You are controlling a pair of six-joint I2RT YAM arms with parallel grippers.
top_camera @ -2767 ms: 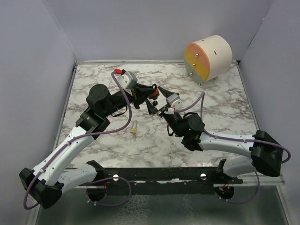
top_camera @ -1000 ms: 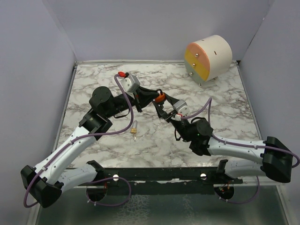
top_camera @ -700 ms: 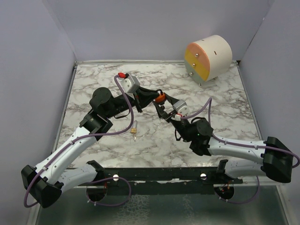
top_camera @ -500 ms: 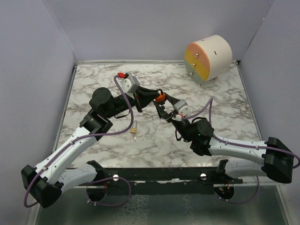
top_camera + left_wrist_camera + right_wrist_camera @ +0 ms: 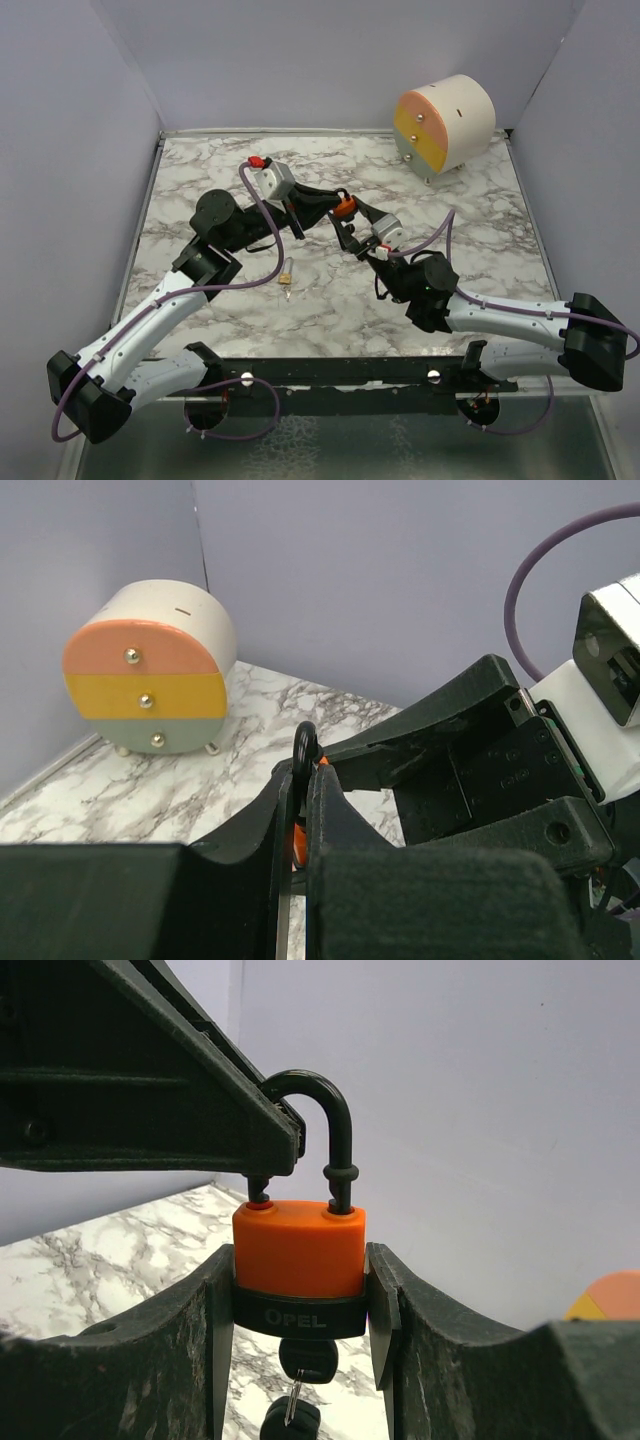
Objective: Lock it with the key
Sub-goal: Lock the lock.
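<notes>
- Marble desk, closed in by lilac walls.
- Round drawer chest in the far right corner, drawers closed.
- Orange padlock held above the desk: right fingers clamp its body, left fingers pinch its shackle, and a key hangs underneath.

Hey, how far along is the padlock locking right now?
Done: the right tool holds the orange padlock, with the key in its underside. In hand: the left tool pinches the shackle. Left: seating the shackle, which I cannot confirm closed, then turning the key.
</notes>
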